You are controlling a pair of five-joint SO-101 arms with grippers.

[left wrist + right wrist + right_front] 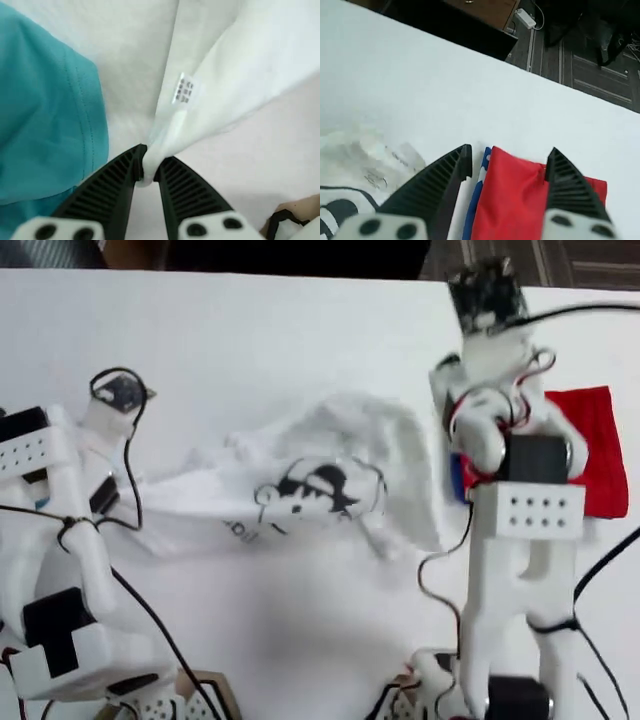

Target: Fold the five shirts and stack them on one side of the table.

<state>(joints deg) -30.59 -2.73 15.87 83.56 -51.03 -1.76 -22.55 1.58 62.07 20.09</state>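
**A:** Two grippers and one loose shirt. Which one has hold of it?

**B:** The left gripper (150,165). Its jaws are nearly together, pinching a bunched edge of the white shirt (225,75) right at the tips. A small label (184,90) sits on the cloth just ahead of the pinch.

**A:** Which way does the shirt run from there?

**B:** Straight out ahead of the left gripper. It is drawn narrow near the pinch, then widens into a crumpled spread on the table (250,320) with the printed front up. Its long axis is roughly the line from one gripper to the other, and the far end lies slack close to the right arm.

**A:** And the right gripper (510,160)?

**B:** Its jaws are wide apart and hold nothing. Below it lies the folded red shirt (520,200), resting on a blue garment (476,200). The white shirt's slack end lies off to one jaw's side, near but not between the jaws.

**A:** So who takes the free end?

**B:** The right arm, I'd judge, since it is the nearer one. It would have to come off the stack towards the left gripper. A teal shirt (40,110) lies just beside the left gripper, out of the way.
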